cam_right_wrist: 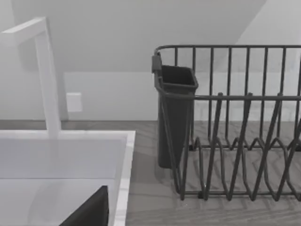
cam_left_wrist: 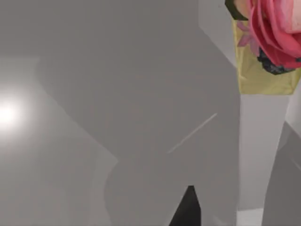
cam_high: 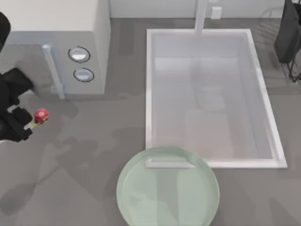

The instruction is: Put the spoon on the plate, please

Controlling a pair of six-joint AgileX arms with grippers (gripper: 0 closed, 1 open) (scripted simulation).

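My left gripper hovers at the table's left edge, shut on the spoon. The spoon's red-and-yellow ornament sticks out to the right of the fingers, and its bowl is hidden. In the left wrist view the ornament looms close above the pale handle, with the grey tabletop beneath. The plate, round and pale green, lies at the front centre, well to the right of the gripper. A dark part of my right gripper shows in the right wrist view, above the sink's edge.
A white rectangular sink with a faucet takes up the centre right, just behind the plate. A white box with two round dials stands at the back left. A dark dish rack stands at the far right.
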